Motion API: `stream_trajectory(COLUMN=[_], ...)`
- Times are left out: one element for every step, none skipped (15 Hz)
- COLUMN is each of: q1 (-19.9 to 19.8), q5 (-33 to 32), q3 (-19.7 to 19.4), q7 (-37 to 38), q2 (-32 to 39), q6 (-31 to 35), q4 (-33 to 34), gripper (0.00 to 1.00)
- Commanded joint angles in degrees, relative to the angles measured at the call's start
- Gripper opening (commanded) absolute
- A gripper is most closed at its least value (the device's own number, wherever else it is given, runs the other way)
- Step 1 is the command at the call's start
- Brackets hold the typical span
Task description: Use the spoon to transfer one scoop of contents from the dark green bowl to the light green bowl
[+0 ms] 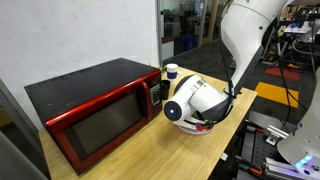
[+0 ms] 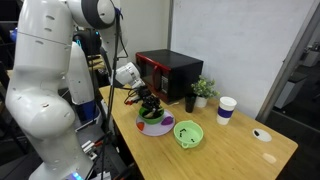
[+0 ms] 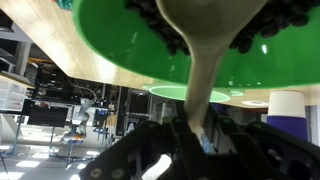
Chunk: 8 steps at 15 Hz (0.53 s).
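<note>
Jaws clamped on spoon [image 3: 201, 85] handle, head beyond them among contents [image 3: 160, 30] of dark green bowl [image 3: 110, 42]; advised: scoop shallow, lift level.

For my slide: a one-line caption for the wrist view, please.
Hand grips the spoon, its head among dark contents in the dark green bowl.

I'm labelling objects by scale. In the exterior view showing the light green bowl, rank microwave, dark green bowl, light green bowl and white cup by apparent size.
1. microwave
2. dark green bowl
3. light green bowl and white cup: look alike, bowl nearer the camera, so unranked.
</note>
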Motion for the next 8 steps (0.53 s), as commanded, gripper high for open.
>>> stream_trajectory(q1=[-0.9,-1.0,-1.0,-1.0,-1.1,-1.1,-1.2,-1.3], q5=[2.1,2.3,2.5,2.8,2.9,3.1,3.3,3.5], q3=[-0.8,-1.0,-1.2,-1.4,-1.7,-1.9,-2.1,-2.3], q7=[-0.6,-0.6,-0.6,-0.6,-0.6,-0.6,-0.6,-0.6], q2=[-0.8,-1.1,-1.3,-1.6,-1.8,-2.0,-2.2,-2.4], q6=[4.2,4.6,4.9,5.4,6.0,6.4,6.9,7.4], q4=[-0.4,-0.5,-0.5,-0.5,-0.6,-0.6,-0.7,-0.7], gripper=[0.06,0.06,0.06,0.06,0.06,0.06,0.06,0.06])
